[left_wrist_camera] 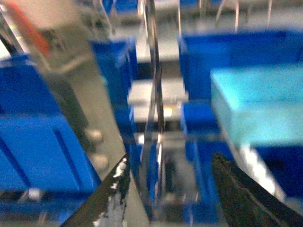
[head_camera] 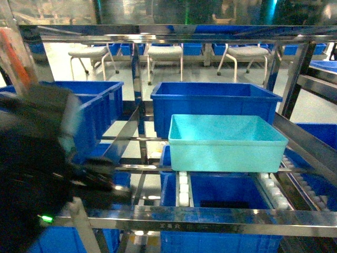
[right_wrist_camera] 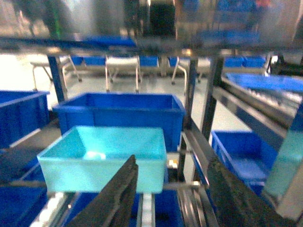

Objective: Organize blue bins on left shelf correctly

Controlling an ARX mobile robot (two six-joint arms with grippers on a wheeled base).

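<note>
Left gripper [left_wrist_camera: 168, 189] seen spread, nothing held, aimed at gap beside steel post [left_wrist_camera: 154, 94]; judged lined up for approach. Right gripper [right_wrist_camera: 173, 194] likewise spread, empty, poised before turquoise bin [right_wrist_camera: 106, 156].

Turquoise bin [head_camera: 226, 142] is set back on roller track [head_camera: 182, 187], touching royal-blue bin [head_camera: 213, 103] behind; judged odd one to be dealt with.

More blue bins sit below and left [head_camera: 95, 105]. Shelf rail [head_camera: 210, 219] gleams. Chairs [head_camera: 166, 55] stand on pale floor beyond.

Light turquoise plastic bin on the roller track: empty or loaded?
Empty. The light turquoise plastic bin shows a bare inside floor and walls in head and right wrist views.
</note>
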